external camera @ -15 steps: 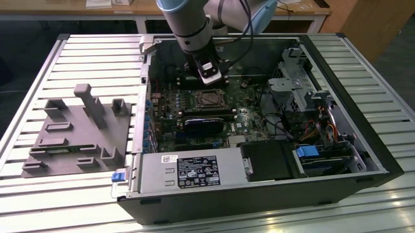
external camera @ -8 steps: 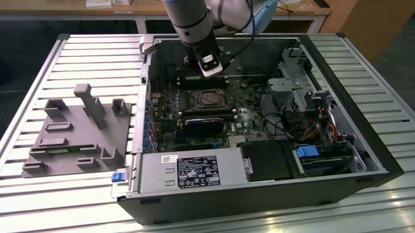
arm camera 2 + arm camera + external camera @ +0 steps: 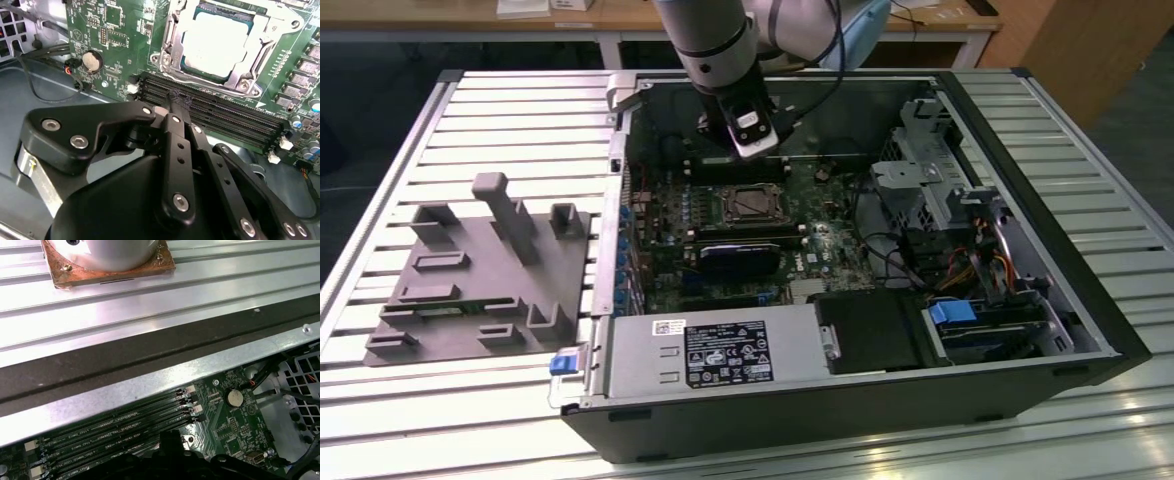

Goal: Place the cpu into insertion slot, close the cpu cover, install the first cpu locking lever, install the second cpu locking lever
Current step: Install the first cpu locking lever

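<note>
Pincer looks clenched, tips together, nothing betw. them. It hangs low over the board inside the open PC case.

In the second wrist view the cpu sits in the insertion slot just ahead of the tips, w/ only the memory slots between. The cpu cover appears down over the chip. Can't tell if the locking levers are latched (too fine to make out).

Judging by that, lever work is the step in hand. To do it well:
- Press w/ the closed tips on the lever's end, not on cover or chip.
- Push down, then sideways under its hook, slow and steady.
- Keep the linkage off the memory slots and the coin battery beside the tips.

The case stands on a slatted metal surface. A grey fixture lies well off to the exterior view's left of the pincer. Wooden desks stand behind the arm. The first wrist view has a brownish base plate bolted to the slats.
</note>
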Controlling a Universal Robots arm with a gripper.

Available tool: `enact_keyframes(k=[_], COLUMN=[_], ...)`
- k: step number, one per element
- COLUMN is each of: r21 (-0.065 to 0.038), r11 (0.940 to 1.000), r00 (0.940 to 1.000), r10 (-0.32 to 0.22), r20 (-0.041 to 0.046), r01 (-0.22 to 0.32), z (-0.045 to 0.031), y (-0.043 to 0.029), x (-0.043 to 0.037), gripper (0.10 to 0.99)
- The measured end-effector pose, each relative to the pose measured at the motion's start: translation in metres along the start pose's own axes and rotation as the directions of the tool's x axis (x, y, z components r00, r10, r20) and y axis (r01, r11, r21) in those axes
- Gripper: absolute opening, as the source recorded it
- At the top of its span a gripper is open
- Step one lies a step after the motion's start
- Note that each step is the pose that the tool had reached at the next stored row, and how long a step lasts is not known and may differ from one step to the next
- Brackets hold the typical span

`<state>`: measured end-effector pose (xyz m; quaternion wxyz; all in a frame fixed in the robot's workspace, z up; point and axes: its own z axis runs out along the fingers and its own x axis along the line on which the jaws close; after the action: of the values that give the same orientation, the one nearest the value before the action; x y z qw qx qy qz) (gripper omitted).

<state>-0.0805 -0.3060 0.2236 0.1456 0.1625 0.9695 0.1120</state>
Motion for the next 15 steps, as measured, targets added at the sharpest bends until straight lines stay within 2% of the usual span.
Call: enact_keyframes(k=[11, 12, 13, 15], r21=[0.0, 0.001, 0.005, 0.015], r11=[1.0, 1.0, 1.0, 0.9999], r00=[1.0, 1.0, 0.9999, 0.9993], r10=[0.0, 0.0, 0.002, 0.007], r20=[-0.0003, -0.0029, -0.0119, -0.038], r01=[0.0, 0.0, -0.002, -0.007], z=[0.0, 0.0001, 0.0002, 0.0005], y=[0.0, 0.0001, 0.0001, 0.0002], x=[0.0, -0.0001, -0.0003, -0.0007], gripper=[0.102, 0.102, 0.102, 0.102])
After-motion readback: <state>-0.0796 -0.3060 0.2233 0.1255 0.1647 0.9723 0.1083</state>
